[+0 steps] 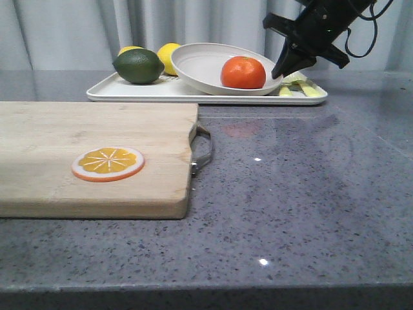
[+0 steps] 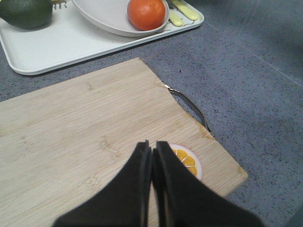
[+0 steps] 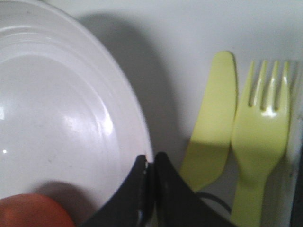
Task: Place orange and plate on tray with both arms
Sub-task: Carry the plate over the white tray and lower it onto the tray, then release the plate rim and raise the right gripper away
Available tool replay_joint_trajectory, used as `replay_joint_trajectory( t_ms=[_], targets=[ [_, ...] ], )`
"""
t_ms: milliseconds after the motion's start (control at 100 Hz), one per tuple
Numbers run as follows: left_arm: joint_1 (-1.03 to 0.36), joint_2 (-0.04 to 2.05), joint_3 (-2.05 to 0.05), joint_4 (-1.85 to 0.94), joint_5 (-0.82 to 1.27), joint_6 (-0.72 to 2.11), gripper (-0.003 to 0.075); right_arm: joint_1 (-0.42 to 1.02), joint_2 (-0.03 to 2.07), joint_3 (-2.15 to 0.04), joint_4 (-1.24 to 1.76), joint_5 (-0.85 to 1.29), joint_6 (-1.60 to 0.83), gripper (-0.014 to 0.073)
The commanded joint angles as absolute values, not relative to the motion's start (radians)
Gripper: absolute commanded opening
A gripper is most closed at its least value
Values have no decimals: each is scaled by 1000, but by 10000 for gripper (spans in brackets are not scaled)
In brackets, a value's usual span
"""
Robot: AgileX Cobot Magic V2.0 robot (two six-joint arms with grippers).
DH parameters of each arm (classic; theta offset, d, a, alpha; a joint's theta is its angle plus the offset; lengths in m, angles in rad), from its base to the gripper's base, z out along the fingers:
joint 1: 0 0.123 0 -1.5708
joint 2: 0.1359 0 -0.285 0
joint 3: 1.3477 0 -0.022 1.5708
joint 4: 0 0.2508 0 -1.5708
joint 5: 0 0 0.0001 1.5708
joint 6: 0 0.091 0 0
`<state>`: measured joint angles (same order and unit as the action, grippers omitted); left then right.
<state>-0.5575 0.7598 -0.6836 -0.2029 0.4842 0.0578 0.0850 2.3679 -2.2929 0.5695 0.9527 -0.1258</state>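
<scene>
Orange [image 1: 243, 72] sits in plate [image 1: 219, 67], plate rests tilted on tray [image 1: 129, 92]. Judgement: plate stiff, light, smooth; best taken at rim. Orange round, likely to roll if plate tips further. My right gripper [image 3: 151, 165] has jaws pressed together at plate rim, pinching it. Left gripper [image 2: 152, 150] closed, empty, above board [image 2: 71, 123].

Front view: right arm [image 1: 322, 26] cut off by top edge; left arm out of frame. Lemons [image 1: 169, 57] largely hidden behind lime [image 1: 139, 66] and plate [image 1: 206, 68]. Cutlery [image 1: 303, 87] partly screened by plate. Right wrist view: orange [image 3: 33, 210] cut off at edge, blurred. Left wrist view: fingers [image 2: 142, 189] cover part of slice [image 2: 187, 161].
</scene>
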Motion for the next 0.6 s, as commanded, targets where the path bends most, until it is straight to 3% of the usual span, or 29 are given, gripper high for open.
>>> replay_joint_trajectory(
  t_ms=[0, 200, 590],
  targets=[
    [-556, 754, -711, -208, 413, 51, -20, 83, 2299, -2326, 606, 913, -125, 62],
    [-556, 754, -711, -208, 413, 51, -20, 83, 2297, -2326, 608, 907, -125, 227],
    [-556, 754, -711, -208, 413, 51, -20, 83, 2263, -2326, 632, 927, -125, 224]
  ],
)
